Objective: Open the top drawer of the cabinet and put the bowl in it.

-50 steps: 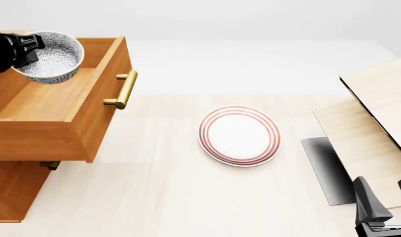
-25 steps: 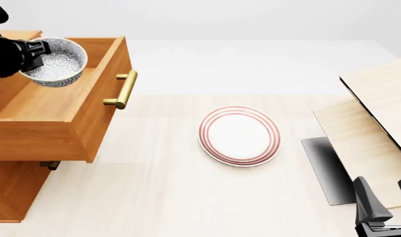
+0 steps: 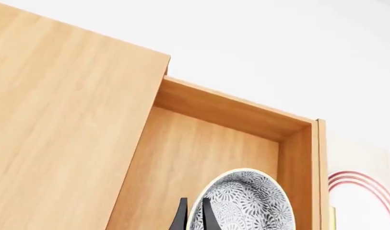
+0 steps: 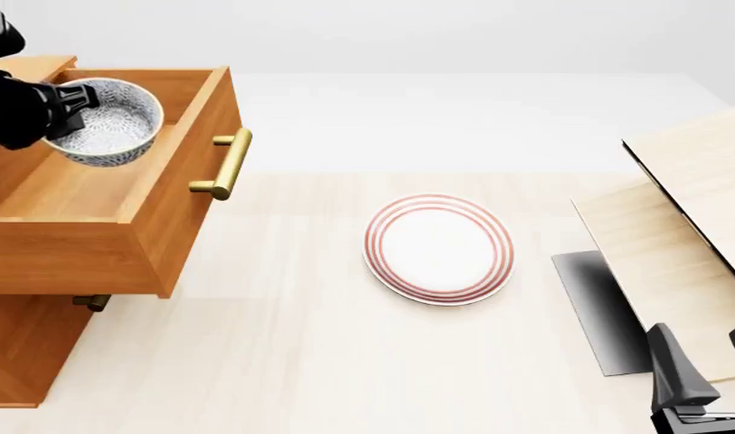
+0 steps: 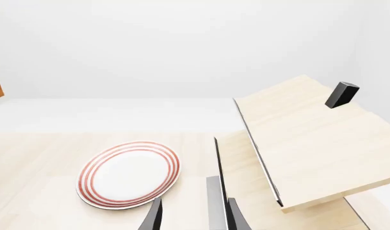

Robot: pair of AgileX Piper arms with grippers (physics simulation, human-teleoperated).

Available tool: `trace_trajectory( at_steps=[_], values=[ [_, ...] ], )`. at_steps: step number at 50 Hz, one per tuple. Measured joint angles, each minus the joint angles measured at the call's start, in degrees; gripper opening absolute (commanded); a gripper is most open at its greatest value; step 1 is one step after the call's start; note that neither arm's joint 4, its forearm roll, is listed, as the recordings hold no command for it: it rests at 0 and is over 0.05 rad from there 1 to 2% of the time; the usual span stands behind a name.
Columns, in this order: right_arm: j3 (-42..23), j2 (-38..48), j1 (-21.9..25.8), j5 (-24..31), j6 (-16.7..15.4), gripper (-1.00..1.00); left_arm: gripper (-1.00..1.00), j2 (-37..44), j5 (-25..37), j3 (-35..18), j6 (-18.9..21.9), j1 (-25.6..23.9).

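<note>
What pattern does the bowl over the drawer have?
The bowl is white with a dense dark grey-blue floral speckle, clearest in the left wrist view.

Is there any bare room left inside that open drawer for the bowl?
Yes. The top drawer floor is bare wood between its walls, nearer than the bowl that the left gripper holds above it. The table is also bare between cabinet and plate. The right side is crowded with panels.

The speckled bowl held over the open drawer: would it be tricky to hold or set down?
Probably a little. The left gripper pinches the bowl only at its rim, so it might swing or slip. It looks stiff and glazed, likely slippery. Its deep round shape should sit steady in the drawer.
</note>
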Motion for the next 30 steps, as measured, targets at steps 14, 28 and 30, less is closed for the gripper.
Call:
trace_trajectory(
  at_steps=[14, 28, 30],
  values=[
    [0.00, -0.08, 0.06, -0.01, -0.11, 1.00, -1.00, 0.93, -1.07, 0.88, -0.10, 0.06],
    [-0.01, -0.11, 0.09, -0.02, -0.15, 1.00, -1.00, 1.74, -1.76, 1.42, -0.23, 0.14],
    [-0.01, -0.11, 0.09, -0.02, -0.16, 1.00, -1.00, 1.86, -1.82, 1.45, -0.21, 0.15]
  ],
)
